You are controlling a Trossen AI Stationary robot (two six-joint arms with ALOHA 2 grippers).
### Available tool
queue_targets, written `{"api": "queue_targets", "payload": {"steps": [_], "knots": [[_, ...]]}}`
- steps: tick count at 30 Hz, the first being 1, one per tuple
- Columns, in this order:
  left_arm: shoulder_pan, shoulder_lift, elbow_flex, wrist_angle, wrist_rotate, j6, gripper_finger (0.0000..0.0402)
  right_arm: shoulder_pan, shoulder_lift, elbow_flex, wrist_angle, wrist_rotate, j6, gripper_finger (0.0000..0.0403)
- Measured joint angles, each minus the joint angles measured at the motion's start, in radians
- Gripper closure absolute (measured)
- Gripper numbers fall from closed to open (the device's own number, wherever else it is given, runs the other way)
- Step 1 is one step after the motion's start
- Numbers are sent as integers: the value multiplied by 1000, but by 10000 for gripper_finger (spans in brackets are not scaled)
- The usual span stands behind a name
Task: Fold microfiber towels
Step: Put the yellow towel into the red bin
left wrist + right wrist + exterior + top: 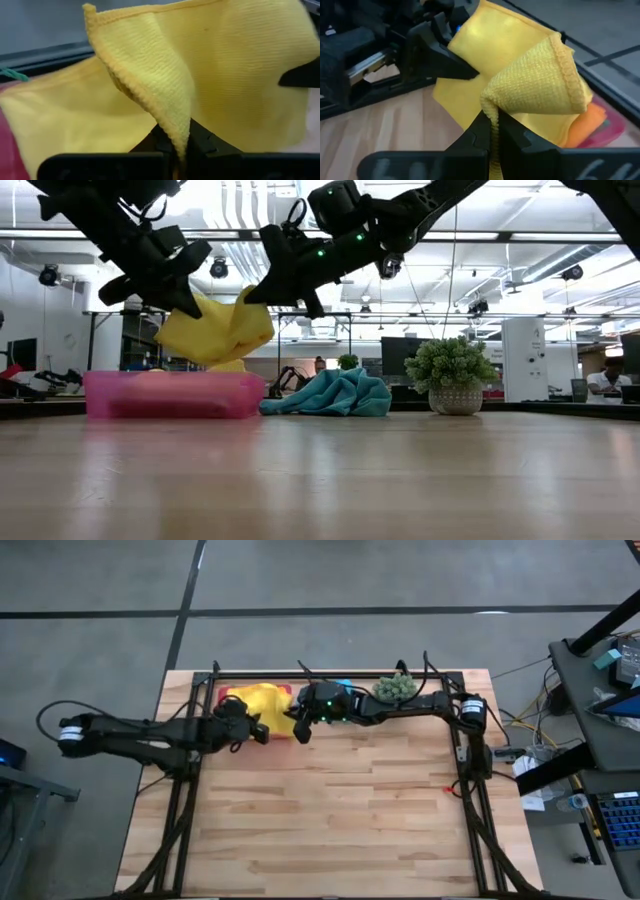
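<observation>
A towel [215,325] hangs above the tray [170,395], plant [450,375] rightward.

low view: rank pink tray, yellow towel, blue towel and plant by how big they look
1. pink tray, the widest
2. and 3. yellow towel, held up by both shut grippers, and blue towel, look about alike; not ranked
4. plant, the smallest

They sit at differing depths, so real sizes may differ.

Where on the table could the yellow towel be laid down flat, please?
The wooden table is bare across its whole near half, and in front of the pink tray. The far edge is crowded: the tray, a turquoise towel and a potted plant. Both the left gripper and right gripper hold the yellow towel above the tray.
</observation>
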Motion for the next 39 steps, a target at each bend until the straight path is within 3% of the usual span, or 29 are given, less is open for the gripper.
{"api": "queue_targets", "payload": {"steps": [7, 15, 30, 36, 39], "knots": [[35, -37, 11, 12, 0, 41, 401, -24, 12, 36, 12, 7, -29, 394], [88, -39, 63, 11, 13, 156, 401, -47, 124, 196, -74, 0, -75, 394], [338, -38, 65, -2, 111, 298, 401, -115, 206, 356, -150, -44, -79, 394], [369, -36, 59, -63, 113, 294, 401, -123, 320, 446, -162, -105, -39, 394], [377, -34, 48, -141, 113, 222, 401, -125, 377, 520, -183, -140, -18, 394]]}}
